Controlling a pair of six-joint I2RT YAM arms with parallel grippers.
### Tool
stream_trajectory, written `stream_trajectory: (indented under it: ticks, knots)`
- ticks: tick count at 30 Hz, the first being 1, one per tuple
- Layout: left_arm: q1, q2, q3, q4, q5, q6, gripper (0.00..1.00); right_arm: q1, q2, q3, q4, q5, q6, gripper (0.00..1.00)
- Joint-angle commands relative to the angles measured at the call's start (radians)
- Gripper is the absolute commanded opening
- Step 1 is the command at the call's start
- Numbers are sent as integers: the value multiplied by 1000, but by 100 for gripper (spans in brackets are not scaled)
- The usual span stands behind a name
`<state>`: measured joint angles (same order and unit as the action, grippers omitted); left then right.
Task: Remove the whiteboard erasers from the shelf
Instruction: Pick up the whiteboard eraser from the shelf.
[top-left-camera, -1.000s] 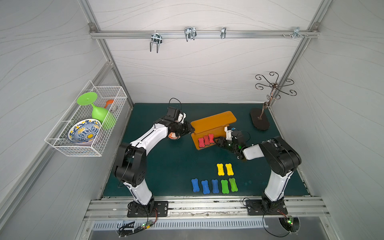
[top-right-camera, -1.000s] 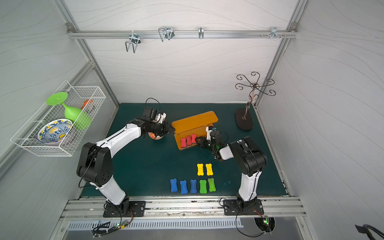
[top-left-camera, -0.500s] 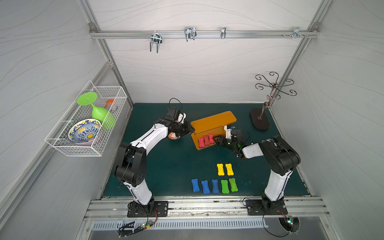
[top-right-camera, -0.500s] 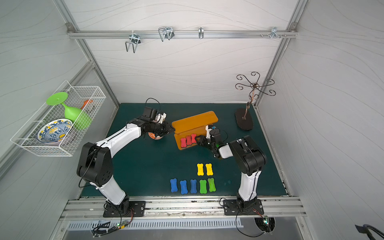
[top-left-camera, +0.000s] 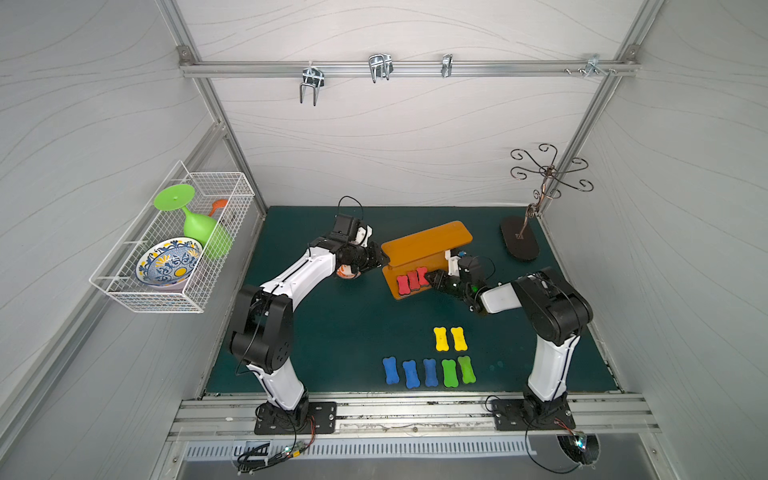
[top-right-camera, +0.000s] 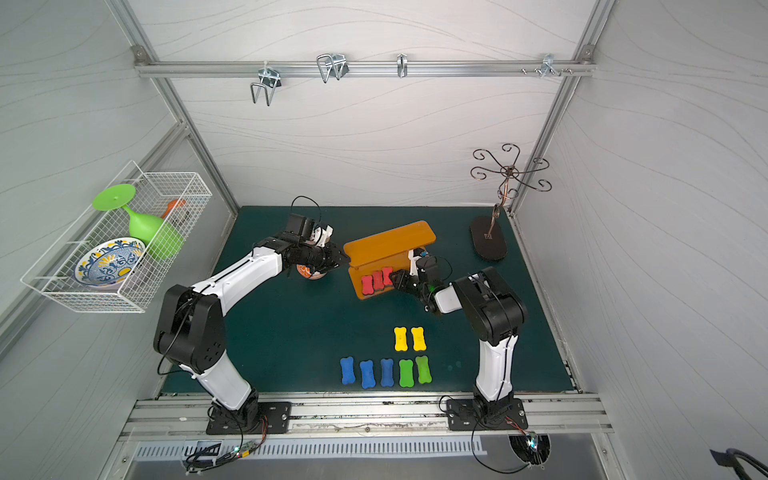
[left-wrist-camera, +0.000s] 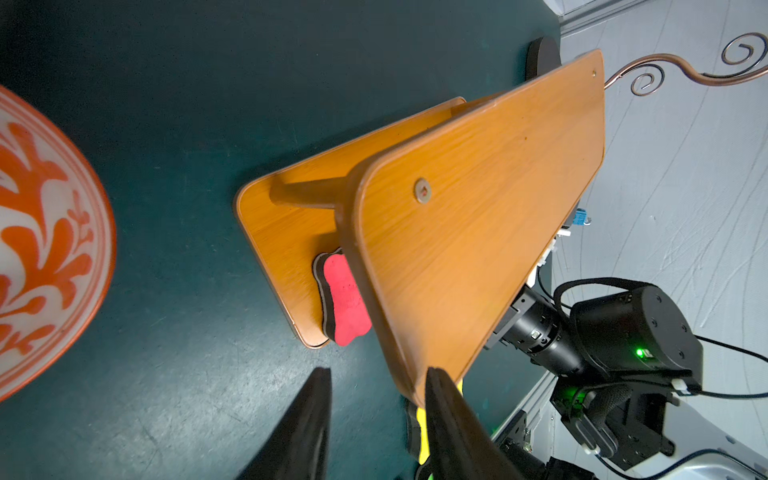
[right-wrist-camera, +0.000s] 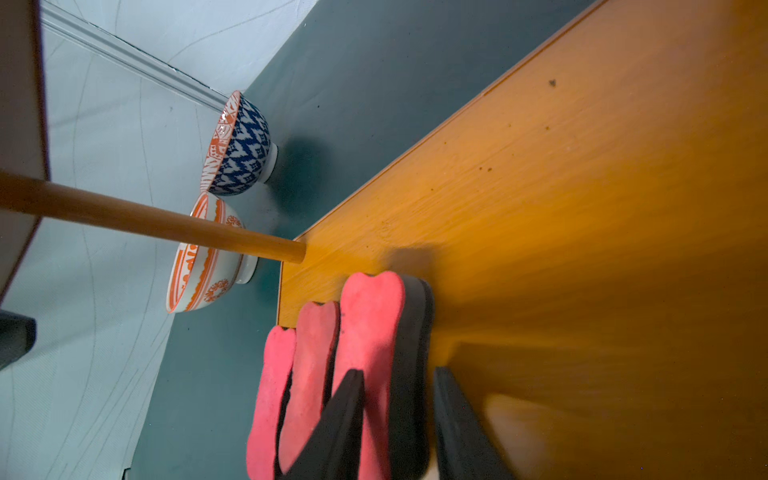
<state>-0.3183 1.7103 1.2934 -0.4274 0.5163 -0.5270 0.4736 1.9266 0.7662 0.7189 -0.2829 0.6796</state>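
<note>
Green mat (top-left-camera: 332, 324), white booth walls.

Left gripper (left-wrist-camera: 376, 376) sits at the left end of the shelf (top-left-camera: 428, 241). Jaws are partly apart with only mat between them, and one finger is against the top board's corner (bracing, I judge). Orange bowl (left-wrist-camera: 41, 208) stands just left of it.

Three red erasers (top-left-camera: 411, 281) lie touching on the lower board's near-left part. Seven loose erasers (top-left-camera: 430, 371) lie on the mat, near side.

Right gripper (right-wrist-camera: 397, 371) is closed astride the rightmost red eraser (right-wrist-camera: 370, 324), pads on red face and dark backing.

Risks:
- Foam friction drags the neighbours out.
- The lift clips the top board or post.
- The shelf shoves toward the bowl if the brace slips.
</note>
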Motion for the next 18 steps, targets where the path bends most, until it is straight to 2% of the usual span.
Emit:
stream_trajectory:
  ticks: [1,9,18]
  knots:
    - [-4,14,22,8,14,9,41,8,28,3,-41,-10,-26,26]
    - [-3,9,17,5,5,13,41,21,-31,3,-120,10,-41,0]
    - [-2,-11,6,13,-2,5,42,25,-177,13,-273,82,-54,0]
